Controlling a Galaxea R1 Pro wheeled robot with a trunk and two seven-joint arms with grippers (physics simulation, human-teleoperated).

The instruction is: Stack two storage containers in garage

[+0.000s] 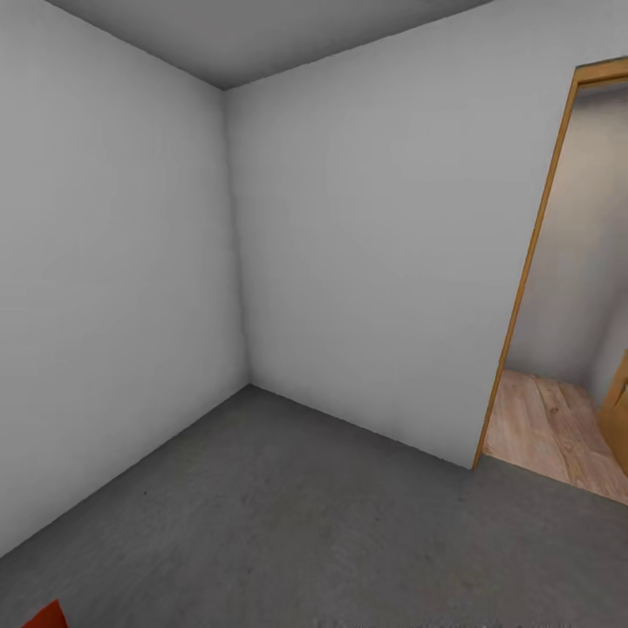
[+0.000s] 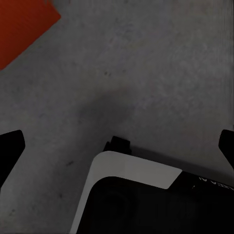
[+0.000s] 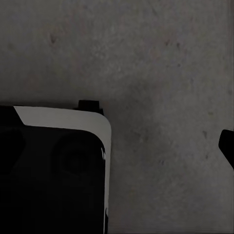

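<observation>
Left wrist view puts our left gripper (image 2: 117,141) over the floor (image 2: 146,63), its dark fingertips (image 2: 10,144) at opposite edges of the picture, spread wide with nothing between them but concrete. Beneath it we note the white-edged black corner of our own base (image 2: 131,170). An orange-red corner, probably one of the storage containers (image 2: 22,22), lies on the concrete a little way off, clear of the fingers. From the right wrist we see one dark fingertip (image 3: 227,146) of the right gripper at the picture's edge over bare concrete; we cannot tell how far that gripper is parted, and nothing shows in its hold. From the head, the same orange-red corner (image 1: 48,616) shows lowest and nearest on our left. Beyond it grey concrete runs to two plain pale walls (image 1: 366,262) meeting in a corner. Farthest right, a wood-framed doorway (image 1: 532,262) opens onto light plank flooring (image 1: 549,427).
</observation>
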